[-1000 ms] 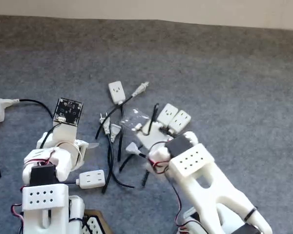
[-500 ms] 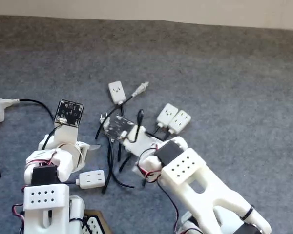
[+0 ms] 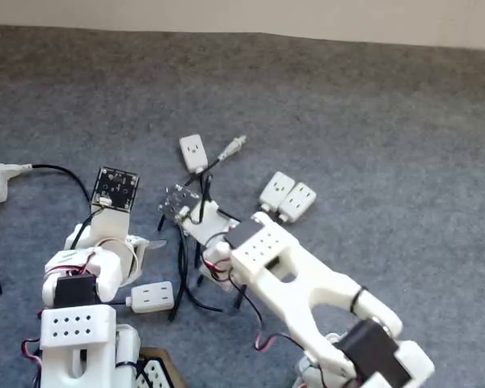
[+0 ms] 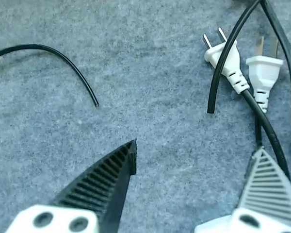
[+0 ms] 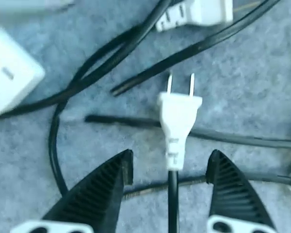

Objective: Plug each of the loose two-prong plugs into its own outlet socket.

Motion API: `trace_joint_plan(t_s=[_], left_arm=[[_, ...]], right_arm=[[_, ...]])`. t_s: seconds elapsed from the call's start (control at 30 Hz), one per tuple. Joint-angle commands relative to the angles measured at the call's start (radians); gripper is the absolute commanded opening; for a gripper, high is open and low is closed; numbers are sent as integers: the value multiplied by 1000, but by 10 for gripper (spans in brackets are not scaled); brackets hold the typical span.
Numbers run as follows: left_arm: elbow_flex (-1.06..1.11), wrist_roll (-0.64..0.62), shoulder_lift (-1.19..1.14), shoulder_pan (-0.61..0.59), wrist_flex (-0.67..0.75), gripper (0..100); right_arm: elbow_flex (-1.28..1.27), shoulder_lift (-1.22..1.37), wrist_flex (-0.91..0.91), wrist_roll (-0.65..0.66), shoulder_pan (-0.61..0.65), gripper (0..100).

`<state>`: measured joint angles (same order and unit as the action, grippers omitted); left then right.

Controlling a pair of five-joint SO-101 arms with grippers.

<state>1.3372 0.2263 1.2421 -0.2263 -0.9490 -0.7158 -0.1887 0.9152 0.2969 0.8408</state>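
High view first: the right arm (image 3: 267,255) leans over the tangle of black cords (image 3: 182,259), with white outlet sockets (image 3: 287,196) lying just off to its side.

Left wrist view: the left claw (image 4: 184,194) hangs wide open, gripping nothing. Two white two-prong plugs (image 4: 224,56) lie ahead, beyond one finger and apart from it.

Right wrist view: the right claw (image 5: 167,191) is spread open, straddling a single plug (image 5: 178,114) whose prongs point away. I'd say it is lined up to grab the plug by its body. A socket block (image 5: 9,77) sits ahead, to one side.

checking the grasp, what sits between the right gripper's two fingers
In the right wrist view, a white two-prong plug and its cord lie inside the open right gripper.
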Motion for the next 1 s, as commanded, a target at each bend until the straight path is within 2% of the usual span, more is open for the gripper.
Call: trace_joint_plan(t_s=[0.0,0.13,0.27,0.37,0.73,0.83,0.97], left_arm=[[-5,-11,2,16,15,354],[15,-8,8,16,17,354],[15,-8,8,16,29,354],[15,-8,8,16,29,354],[16,-8,7,16,29,354],[-12,-8,2,12,25,354],[-113,-11,-2,8,-34,357]], right_arm=[[113,62,-44,-28,10,238],[128,85,-47,-29,10,194],[130,84,-47,-28,10,5],[130,84,-47,-28,10,31],[128,71,-41,-23,-51,7],[119,-51,-39,-23,-53,6],[-16,-389,-19,-20,-47,6]])
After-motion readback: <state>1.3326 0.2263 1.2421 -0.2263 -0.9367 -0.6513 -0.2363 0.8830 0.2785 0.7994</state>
